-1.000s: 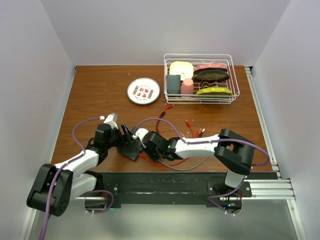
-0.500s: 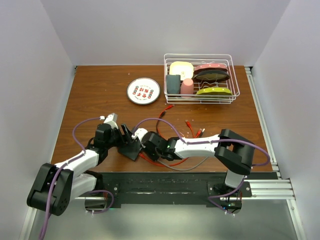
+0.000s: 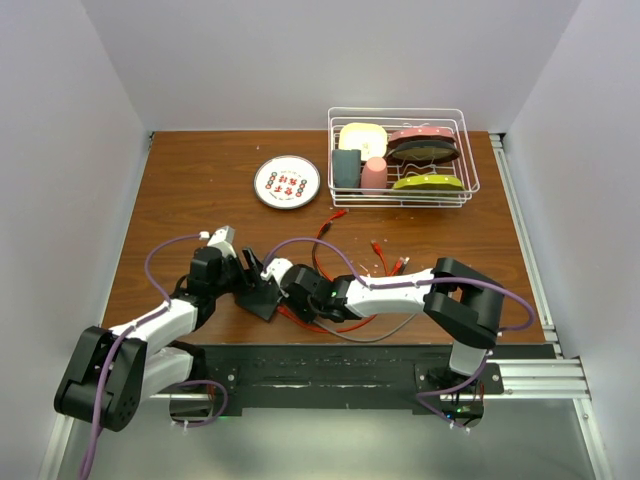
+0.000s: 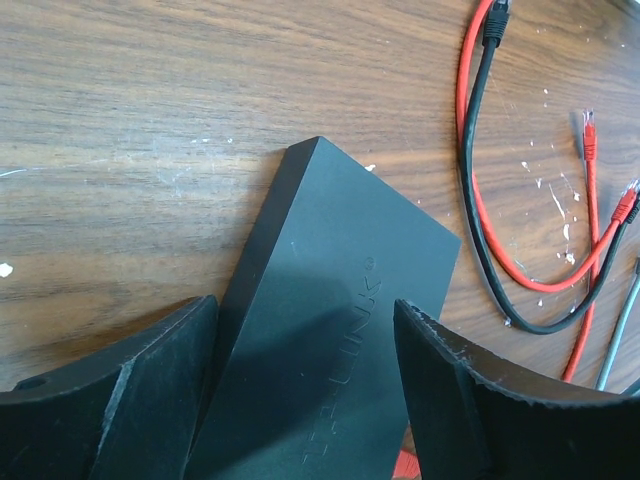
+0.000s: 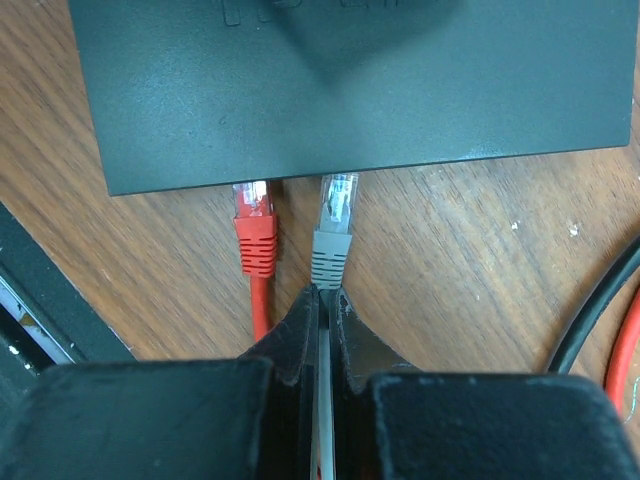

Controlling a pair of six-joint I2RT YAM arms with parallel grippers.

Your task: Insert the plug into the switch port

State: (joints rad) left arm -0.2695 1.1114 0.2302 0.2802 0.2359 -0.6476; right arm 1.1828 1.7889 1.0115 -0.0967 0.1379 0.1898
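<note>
The switch is a flat dark-grey box lying near the table's front edge, also seen as the switch and the switch. My left gripper straddles it, and the left gripper has a finger beside each long side. My right gripper, seen as the right gripper, is shut on a grey cable just behind its grey plug. The plug's clear tip sits at the switch's port edge. A red plug sits in the port to its left.
Loose red and black cables lie right of the switch, also the cables. A white plate sits at the back. A wire dish rack with dishes stands back right. A black rail runs along the near edge.
My right gripper has crept a little to the left, toward the switch, with the grey plug. The left arm and the switch have stayed put.
</note>
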